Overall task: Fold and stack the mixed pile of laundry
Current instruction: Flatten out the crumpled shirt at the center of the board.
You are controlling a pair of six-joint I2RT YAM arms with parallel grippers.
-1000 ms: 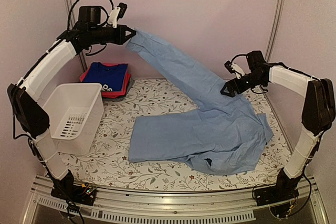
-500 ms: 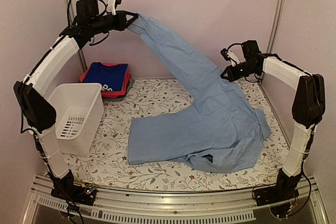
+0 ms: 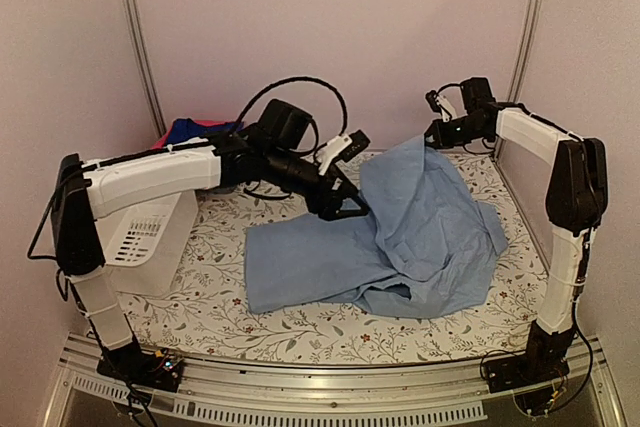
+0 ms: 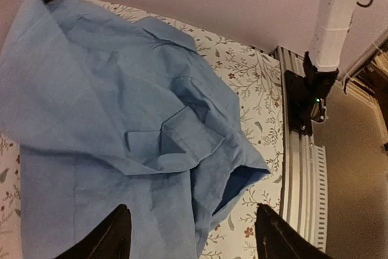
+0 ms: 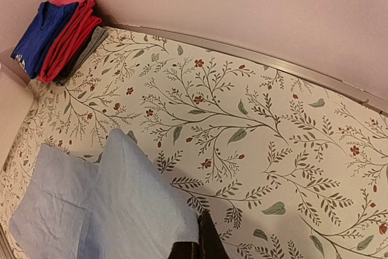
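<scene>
Nothing legible anywhere, only a scrap of white print on the folded blue garment [image 5: 43,30], too small and skewed to read.

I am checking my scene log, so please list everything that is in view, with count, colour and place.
pale-blue shirt: one, pale blue, crumpled at table centre and right.
folded stack: one, blue on red on grey, far left corner.
basket: one, white, slotted, left side.
table cover: one, cream with leaf print, under everything.
left gripper: one, black, open, above the shirt.
right gripper: one, black, shut on the shirt's far corner.
</scene>
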